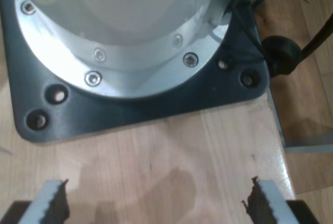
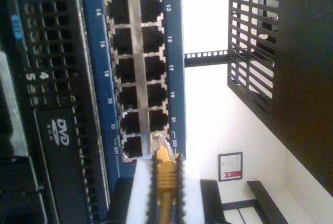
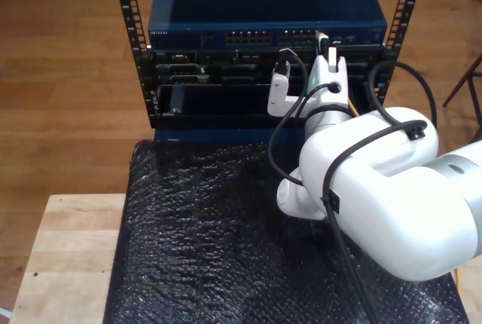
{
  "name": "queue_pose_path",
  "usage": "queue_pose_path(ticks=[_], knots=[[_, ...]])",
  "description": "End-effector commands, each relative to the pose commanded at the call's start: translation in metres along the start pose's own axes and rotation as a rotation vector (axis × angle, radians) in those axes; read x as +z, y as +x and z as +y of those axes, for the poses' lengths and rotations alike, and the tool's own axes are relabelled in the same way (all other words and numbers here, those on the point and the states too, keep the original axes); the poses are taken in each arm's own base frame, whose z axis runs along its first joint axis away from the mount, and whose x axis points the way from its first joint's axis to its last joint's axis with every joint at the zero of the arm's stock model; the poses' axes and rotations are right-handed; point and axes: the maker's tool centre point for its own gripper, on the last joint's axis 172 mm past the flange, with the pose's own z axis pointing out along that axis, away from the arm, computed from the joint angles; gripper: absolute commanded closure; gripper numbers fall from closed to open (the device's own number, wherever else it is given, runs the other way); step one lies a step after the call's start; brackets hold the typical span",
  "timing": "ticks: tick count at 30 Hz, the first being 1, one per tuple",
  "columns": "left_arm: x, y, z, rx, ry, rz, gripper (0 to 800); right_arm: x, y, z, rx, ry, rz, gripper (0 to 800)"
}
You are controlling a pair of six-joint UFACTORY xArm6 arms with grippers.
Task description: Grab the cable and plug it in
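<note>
Now my second gripper [image 2: 165, 182] is clenching the yellow-orange network cable [image 2: 165, 179], nosing its clear plug against the blue switch [image 2: 93, 36]'s last port; next push straight in. My first gripper [image 1: 156, 203] is hanging released.

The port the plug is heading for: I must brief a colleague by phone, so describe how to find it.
On the blue switch in the rack, find the numbered double column of ports. The target port ends that column, right at the yellow cable my second gripper holds; its clear plug touches only this one.
</note>
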Motion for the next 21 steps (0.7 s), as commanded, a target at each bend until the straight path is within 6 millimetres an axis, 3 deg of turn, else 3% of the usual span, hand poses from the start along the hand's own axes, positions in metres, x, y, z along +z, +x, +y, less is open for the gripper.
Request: queue_pose_path(ticks=[21], knots=[[0.0000, 0.0000, 0.0000, 0.000, 0.000, 0.000, 0, 0.0013, -0.0080, -0.0028, -0.005, 0.003, -0.011, 800]])
